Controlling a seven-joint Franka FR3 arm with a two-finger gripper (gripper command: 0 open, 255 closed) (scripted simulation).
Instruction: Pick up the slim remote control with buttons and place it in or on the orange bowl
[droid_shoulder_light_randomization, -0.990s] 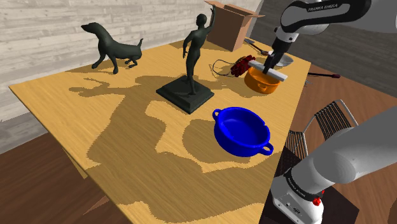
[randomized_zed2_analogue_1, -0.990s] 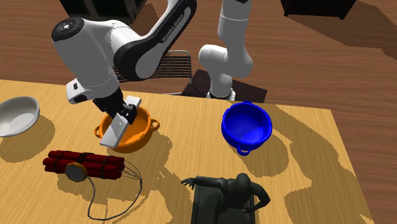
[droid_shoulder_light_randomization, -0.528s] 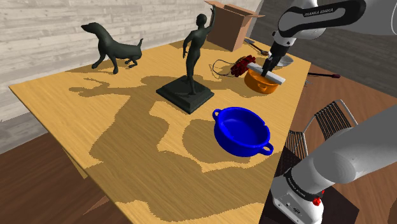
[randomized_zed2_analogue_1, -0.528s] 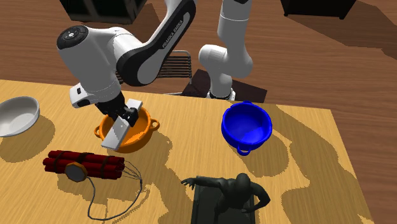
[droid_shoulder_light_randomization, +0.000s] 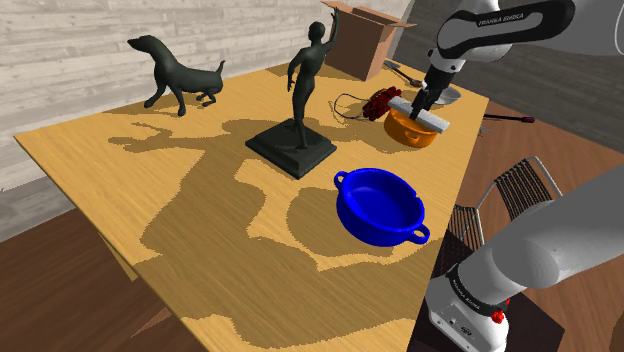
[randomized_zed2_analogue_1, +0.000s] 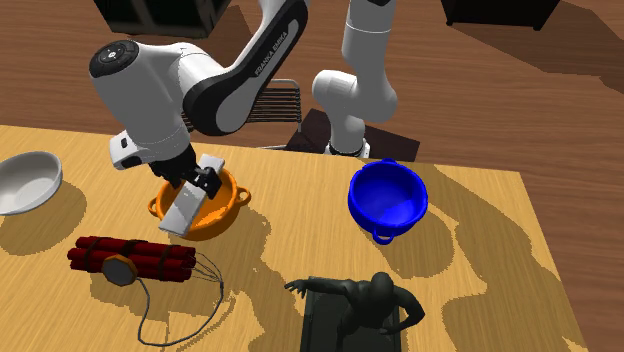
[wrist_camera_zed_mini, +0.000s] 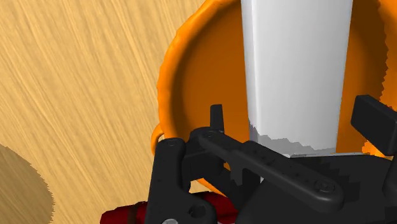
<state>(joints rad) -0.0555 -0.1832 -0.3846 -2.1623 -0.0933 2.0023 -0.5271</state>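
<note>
Change: you see almost nothing altered from half a second ago; the gripper (randomized_zed2_analogue_1: 203, 182) and the remote (randomized_zed2_analogue_1: 185, 210) sit as they did; against a full second ago the big white arm joint has shifted slightly, while the remote has kept its place over the bowl

Hand: the black fingers stand apart on either side of the remote in the wrist view; a strip of orange shows between one finger (wrist_camera_zed_mini: 216, 118) and the remote's edge; the other sits just beside it; nothing looks clasped

Remote: a plain pale-grey slab, no buttons to make out; it lies tilted directly under the hand, across the orange bowl (randomized_zed2_analogue_1: 232, 200); its far end pokes past the rim

Surface: a light wooden table (droid_shoulder_light_randomization: 150, 180) with broad shadows; a red bundle of sticks with a wire (randomized_zed2_analogue_1: 130, 258) lies near the hand, just beyond the orange bowl; a pale bowl (randomized_zed2_analogue_1: 25, 182) rests off to one side of it; the blue bowl (droid_shoulder_light_randomization: 378, 205), the dark standing figure on its slab (droid_shoulder_light_randomization: 300, 100) and the dark dog figure (droid_shoulder_light_randomization: 180, 75) all stand well apart from the hand

Room: brown wooden floor (randomized_zed2_analogue_1: 520, 80); pale plank wall (droid_shoulder_light_randomization: 60, 50); an open cardboard box (droid_shoulder_light_randomization: 368, 40) on the far end of the table; a wire chair (droid_shoulder_light_randomization: 525, 185) by the stand (droid_shoulder_light_randomization: 465, 315)
</note>
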